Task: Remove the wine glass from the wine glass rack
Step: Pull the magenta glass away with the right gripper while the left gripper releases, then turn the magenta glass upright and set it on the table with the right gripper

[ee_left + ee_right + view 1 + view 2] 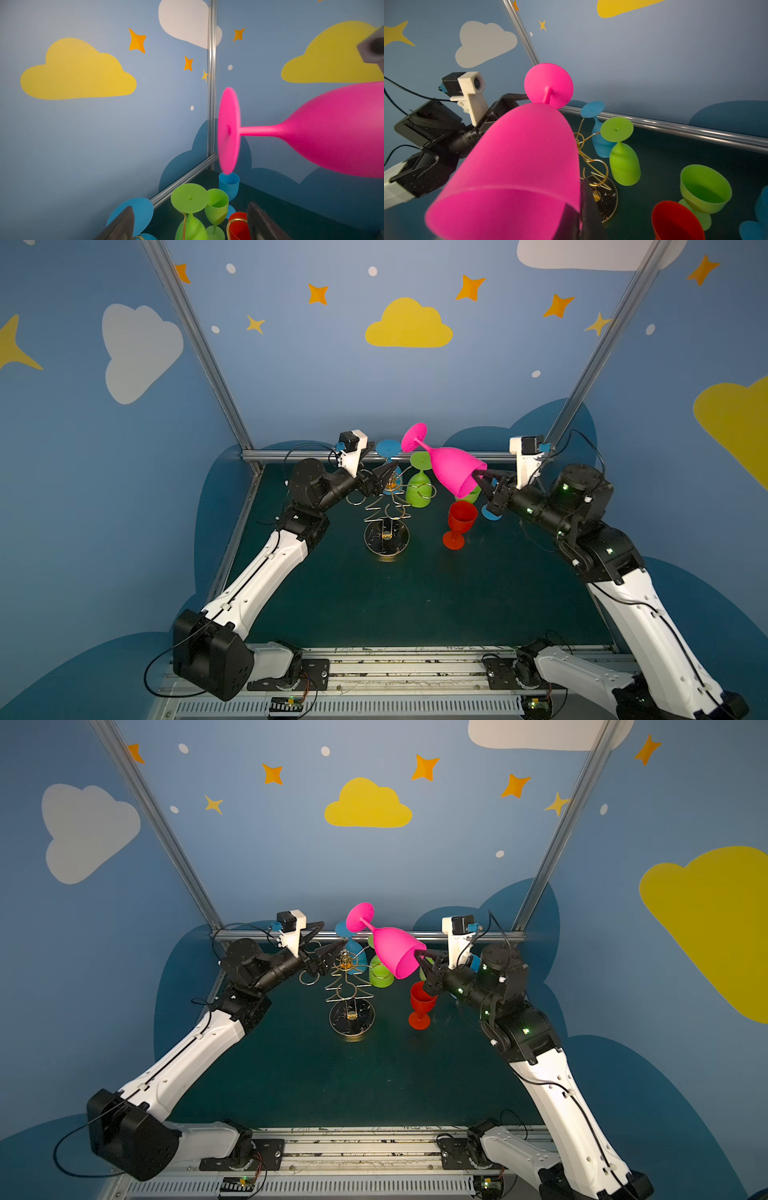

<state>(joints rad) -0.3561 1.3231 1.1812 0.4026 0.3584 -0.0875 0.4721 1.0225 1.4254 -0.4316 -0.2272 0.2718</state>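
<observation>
The left pincer [380, 461] hovers at the top of the wine glass rack [386, 526], its jaws spread wide and holding nothing; in the left wrist view its two fingers [122, 224] sit far apart with only air between them. The gold wire rack stands on the dark green tabletop [415, 597] on its round base. Two glasses hang upside down from its arms at the far side: a blue wine glass [601, 143] and, just beside it, a green wine glass [417, 489].

To the right of the rack and above it, the pink wine glass [451, 468] is in the air, off the wire arms. It is tilted, foot up toward the back wall and bowl mouth down toward the right arm. The right pincer [478, 480] is clamped on its rim, one finger inside the bowl and one outside.

Below it a red goblet [460, 519] stands upright on the tabletop. Behind that stand a green goblet [705, 187] and a blue goblet [229, 184].
</observation>
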